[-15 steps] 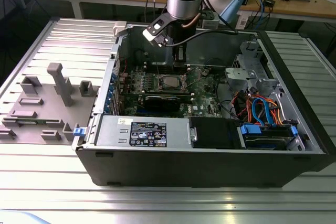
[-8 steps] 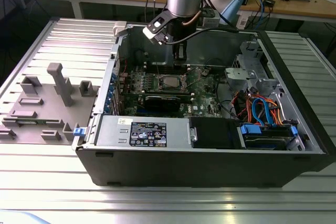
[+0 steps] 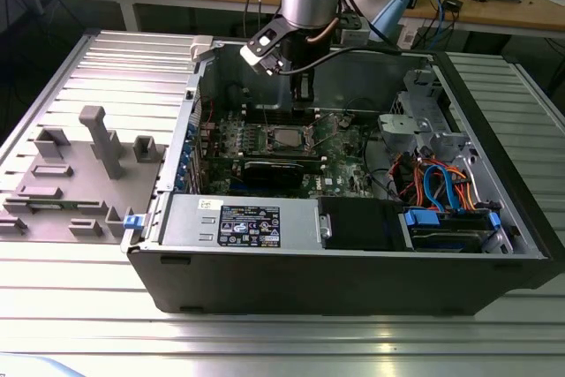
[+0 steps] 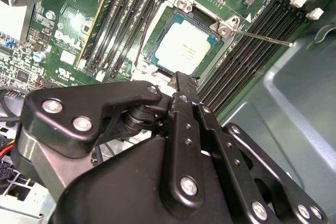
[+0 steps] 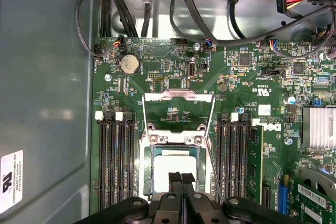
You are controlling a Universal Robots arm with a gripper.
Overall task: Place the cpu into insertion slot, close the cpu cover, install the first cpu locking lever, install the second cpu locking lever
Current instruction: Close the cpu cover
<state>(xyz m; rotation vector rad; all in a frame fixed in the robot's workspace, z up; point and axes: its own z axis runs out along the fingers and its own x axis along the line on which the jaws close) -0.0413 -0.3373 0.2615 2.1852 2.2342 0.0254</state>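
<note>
Step in hand: judging by the layout, closing the cpu cover. The cpu (image 5: pixel 173 167) already sits flat in the insertion slot (image 5: pixel 149 174).
Cpu cover: the cpu cover (image 5: pixel 178 95) is swung open past its hinge, on the side away from the cpu. The green board (image 5: pixel 236 77) shows through its window.
Locking lever: a thin wire lever (image 4: pixel 262 37) sticks out free beside the socket, not latched.
Doing it well: the push probably belongs on the frame's free edge, not on the chip's top. The cover should swing down squarely over the cpu, and the loose lever should stay clear of its path.
Jaws: pressed together and holding nothing.
Gripper place: the gripper (image 5: pixel 181 176) hangs just over the cpu's edge; whether it touches, I cannot tell.
Arm pose: in the exterior view the arm reaches down from the far side into the open computer case (image 3: pixel 353 289). The gripper (image 3: pixel 304 108) points almost straight down, just beyond the socket.
</note>
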